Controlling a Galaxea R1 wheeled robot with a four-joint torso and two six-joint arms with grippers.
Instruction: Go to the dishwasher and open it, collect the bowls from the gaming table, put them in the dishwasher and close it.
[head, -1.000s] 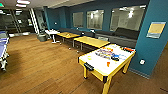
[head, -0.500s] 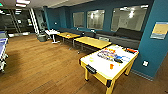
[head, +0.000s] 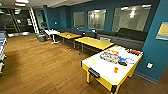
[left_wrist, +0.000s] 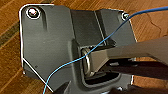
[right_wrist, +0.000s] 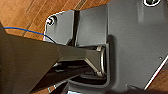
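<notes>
The gaming table (head: 105, 68), white-topped with yellow sides, stands at the right of the head view near the blue wall. A colourful printed design covers the middle and far part of its top. A pale yellow-green bowl (head: 94, 61) sits on the near half toward the table's left edge. A small orange-red bowl (head: 115, 70) stands closer to the right edge. The dishwasher is out of view. Both wrist views look down past the arms' dark plates at the wooden floor (left_wrist: 10, 30).
Two yellow-topped tables (head: 93, 42) and a white table (head: 51, 32) line up along a dark sofa (head: 125, 37) at the back wall. Wide wooden floor (head: 42, 65) lies open to the left. A blue-edged table (head: 2, 45) juts in at the far left.
The whole head view has shifted a little as the camera moved. The gaming table now looks slightly larger and nearer. Nothing on it has moved.
</notes>
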